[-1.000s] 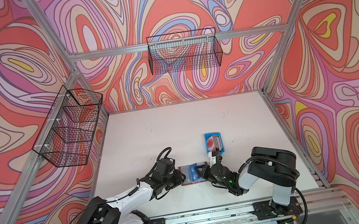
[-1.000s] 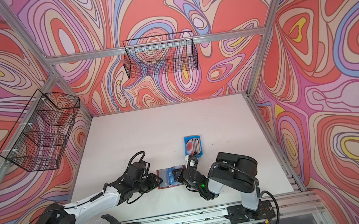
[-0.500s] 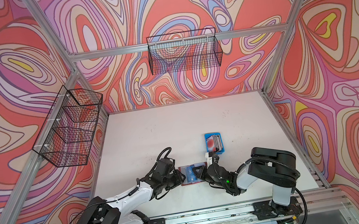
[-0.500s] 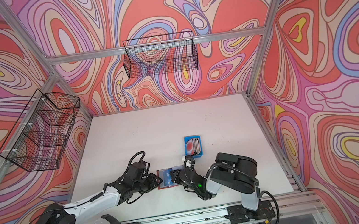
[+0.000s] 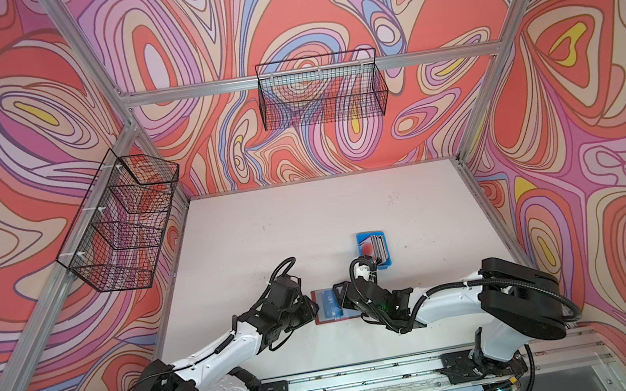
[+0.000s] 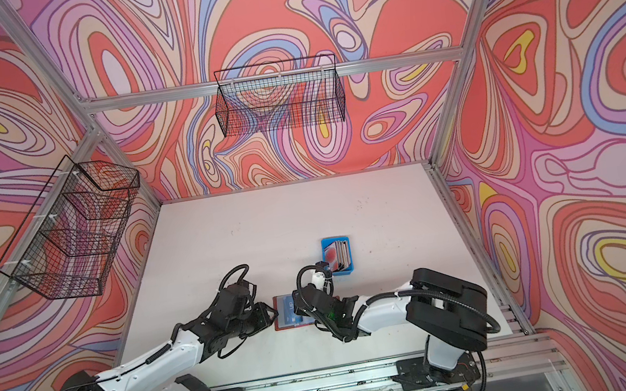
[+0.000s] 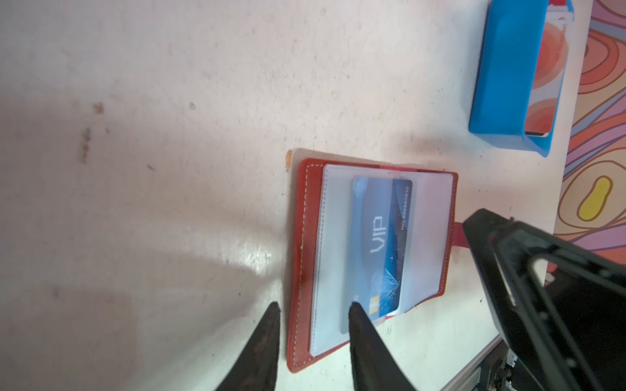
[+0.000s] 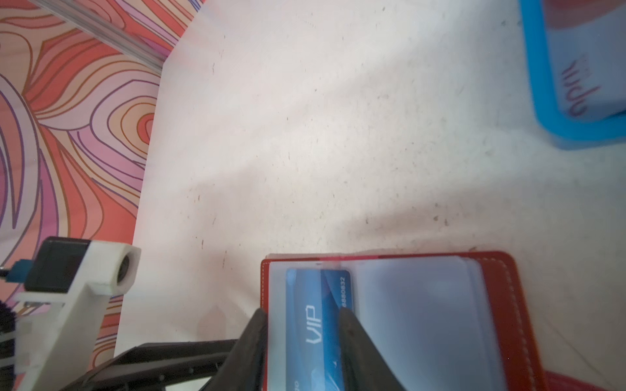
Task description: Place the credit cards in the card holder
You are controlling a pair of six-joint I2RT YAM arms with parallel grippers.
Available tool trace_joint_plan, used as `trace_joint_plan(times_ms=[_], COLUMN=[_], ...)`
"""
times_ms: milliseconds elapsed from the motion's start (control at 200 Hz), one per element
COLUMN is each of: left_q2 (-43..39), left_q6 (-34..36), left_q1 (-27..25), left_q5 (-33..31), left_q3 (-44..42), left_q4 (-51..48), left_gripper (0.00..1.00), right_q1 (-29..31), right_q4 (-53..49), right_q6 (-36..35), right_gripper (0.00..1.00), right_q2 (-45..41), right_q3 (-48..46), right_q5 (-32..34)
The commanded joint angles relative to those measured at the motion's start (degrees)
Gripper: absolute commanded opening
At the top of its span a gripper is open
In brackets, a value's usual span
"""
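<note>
One blue card (image 7: 379, 243) sleeved in card holder (image 7: 306, 237) | likely thin, stiff, slick: pinch edgewise | left gripper (image 7: 315, 304) jaws part-open astride holder's edge | right gripper (image 8: 302, 311) jaws parted, holding nothing

A card (image 7: 379, 247) lies in the card holder (image 7: 306, 237), between left tool (image 7: 315, 306) and right tool (image 8: 301, 313), tray (image 5: 384, 265) behind it.

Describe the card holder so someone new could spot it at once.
On the white table, look near the front edge, about mid-width. The card holder lies open and flat there, a light blue VIP card in its clear sleeve. Unlike the nearby blue tray of cards, it is a red stitched booklet.
</note>
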Motion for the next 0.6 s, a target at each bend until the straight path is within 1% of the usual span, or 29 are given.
trace_joint_plan(times_ms=[0,115,215,381,591], left_q2=[-2.3,-3.6,-3.0,-0.4,4.0], left_q6=[0.3,0.2,0.0,0.8,1.5], left_q1=[-0.3,-0.3,-0.3,-0.3,-0.3], left_q5=[-3.1,-4.4,-4.8,-3.9,-2.5], left_q3=[0.3,-0.1,0.0,1.0,2.6], left_q4=[-2.9,-3.4,-3.7,-3.7,-3.7], left_gripper=[0.37,0.38,0.38,0.36,0.33], right_q1=[0.4,0.5,0.8,1.8,2.0], right_q4=[-9.1,-8.4,-8.5,-8.5,-7.3], right_q6=[-1.5,-2.0,-2.5,-2.6,-2.8], right_gripper=[0.42,0.43,0.43,0.42,0.41], right_q2=[-2.4,-2.8,-1.5,0.6,3.3], right_q3=[0.0,-0.4,0.5,1.7,2.7], right_q5=[4.7,4.0,3.0,2.9,1.1])
